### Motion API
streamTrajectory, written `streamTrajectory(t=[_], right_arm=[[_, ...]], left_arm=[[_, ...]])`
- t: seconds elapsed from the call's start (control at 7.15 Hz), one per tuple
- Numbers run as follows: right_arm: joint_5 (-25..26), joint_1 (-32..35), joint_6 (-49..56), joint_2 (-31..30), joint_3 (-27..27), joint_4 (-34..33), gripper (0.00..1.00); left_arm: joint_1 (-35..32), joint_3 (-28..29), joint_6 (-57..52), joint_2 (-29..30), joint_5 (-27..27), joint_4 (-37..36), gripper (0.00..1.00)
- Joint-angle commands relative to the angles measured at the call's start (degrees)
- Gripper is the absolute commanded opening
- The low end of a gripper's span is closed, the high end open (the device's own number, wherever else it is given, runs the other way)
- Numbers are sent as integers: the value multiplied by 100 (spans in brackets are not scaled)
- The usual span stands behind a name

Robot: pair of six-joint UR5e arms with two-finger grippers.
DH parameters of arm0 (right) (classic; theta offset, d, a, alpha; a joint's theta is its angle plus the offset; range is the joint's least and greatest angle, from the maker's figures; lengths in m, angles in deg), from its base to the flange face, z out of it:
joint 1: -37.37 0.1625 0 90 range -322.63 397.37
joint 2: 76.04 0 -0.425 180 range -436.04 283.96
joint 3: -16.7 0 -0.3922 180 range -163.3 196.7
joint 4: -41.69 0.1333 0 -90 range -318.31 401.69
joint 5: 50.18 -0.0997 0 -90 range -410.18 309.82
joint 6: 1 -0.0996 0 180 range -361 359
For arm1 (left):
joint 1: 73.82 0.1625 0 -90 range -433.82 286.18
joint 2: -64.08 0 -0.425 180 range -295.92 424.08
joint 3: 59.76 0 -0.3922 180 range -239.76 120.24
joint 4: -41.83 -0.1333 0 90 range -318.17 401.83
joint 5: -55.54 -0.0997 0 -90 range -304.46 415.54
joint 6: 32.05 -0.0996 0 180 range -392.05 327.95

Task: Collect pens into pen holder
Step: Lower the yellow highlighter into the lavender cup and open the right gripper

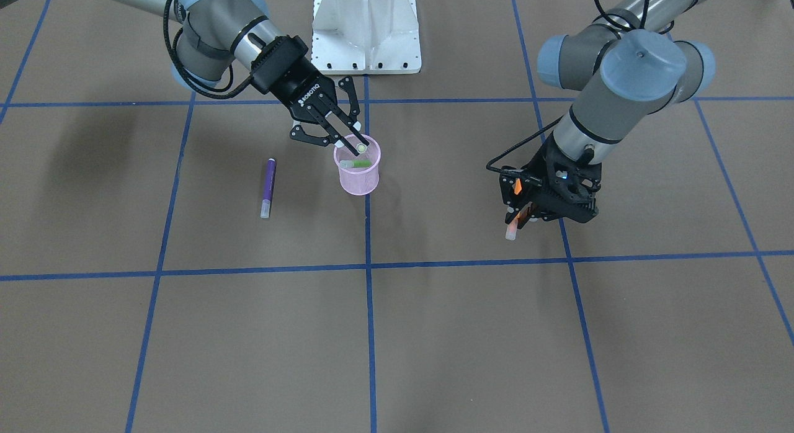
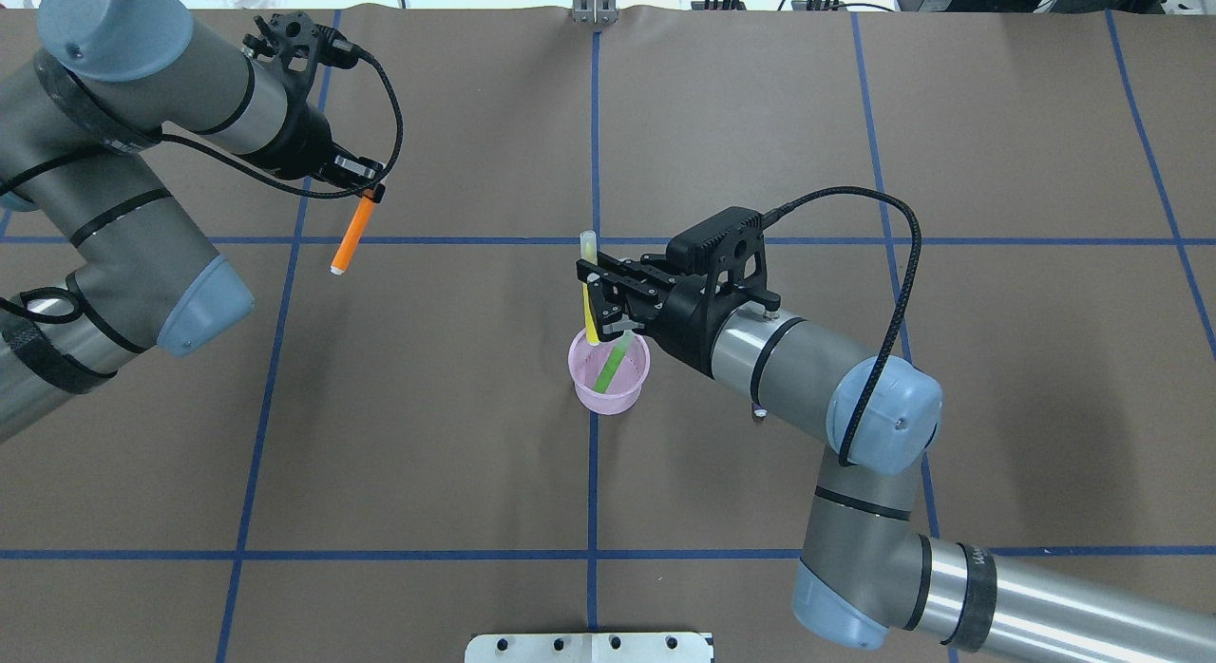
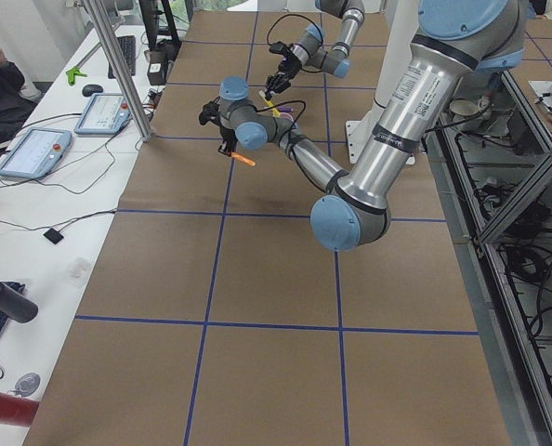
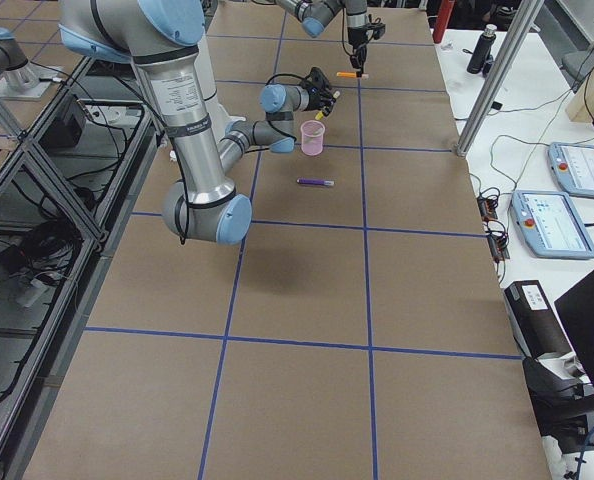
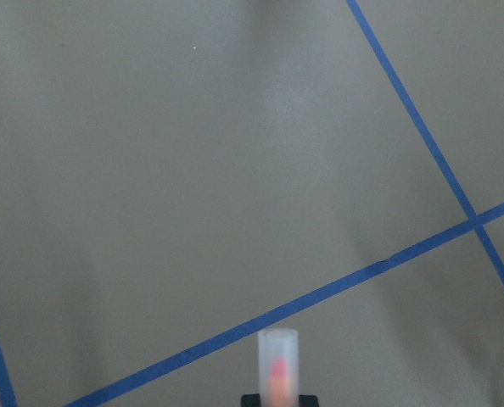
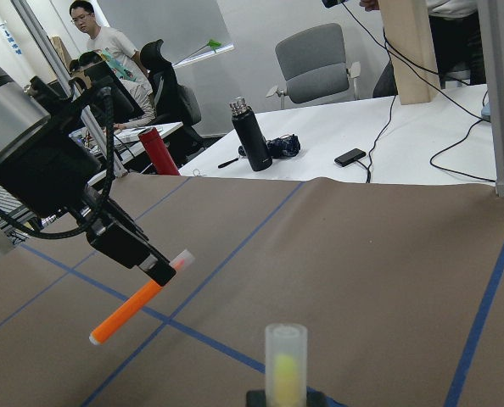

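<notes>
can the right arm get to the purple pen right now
Not yet, likely: the right gripper is shut on the yellow pen over the pen holder. Once that is dropped, the purple pen lies in the open on that arm's side, with nothing around it.

Finish check from my console: mostly matt, hardly any glare.

Under both grippers I see the table covered in matt brown paper, with smooth blue tape lines. The right gripper is matt black and clamps the yellow pen, which is smooth plastic with a frosted translucent cap. Just below its fingertips is the pen holder, pink wire mesh with a solid smooth rim and the green pen inside, also plastic. The left gripper has the same matt black finish and grips the orange pen, smooth plastic with a pale cap. The purple pen, on the paper beside the right gripper, is slightly glossy plastic. Arm tubes are satin grey metal; joint caps are smooth blue-grey plastic.
</notes>
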Motion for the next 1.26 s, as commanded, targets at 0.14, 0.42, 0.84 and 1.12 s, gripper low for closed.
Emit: streamTrajectory(t=[0.14, 0.42, 0.84, 1.12], right_arm=[[175, -209, 2, -56, 198, 15, 0], [184, -253, 2, -56, 321, 50, 0], [744, -499, 11, -65, 322, 15, 100], [450, -378, 55, -56, 199, -185, 100]], left_arm=[[0, 12, 0, -13, 8, 0, 0], [9, 12, 0, -13, 8, 0, 0], [-9, -6, 0, -4, 0, 0, 0], [-149, -49, 0, 14, 8, 9, 0]])
